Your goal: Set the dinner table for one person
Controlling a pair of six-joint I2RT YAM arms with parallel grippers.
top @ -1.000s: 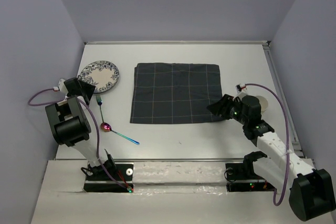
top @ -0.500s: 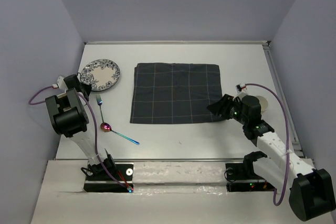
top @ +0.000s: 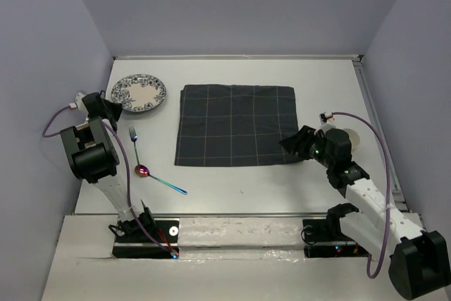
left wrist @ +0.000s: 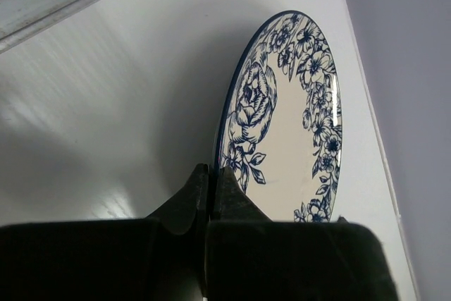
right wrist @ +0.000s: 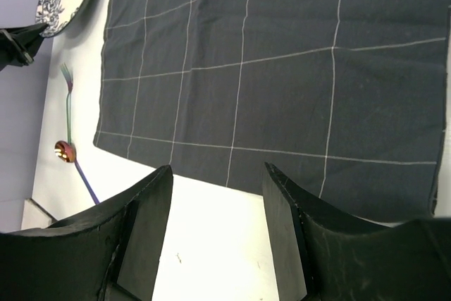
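Over the dinner table (top: 239, 181), left jaws clamp plate (left wrist: 282, 139); right jaws gape.

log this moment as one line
left gripper: shut on plate rim | right gripper: open, at near right corner of cloth | fork, spoon: on dinner table, untouched

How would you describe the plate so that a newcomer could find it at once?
On the white table, look left of the dark checked cloth, at the far left corner. The plate is round, white with blue flowers, its rim pinched by the left gripper, unlike the thin fork nearer.
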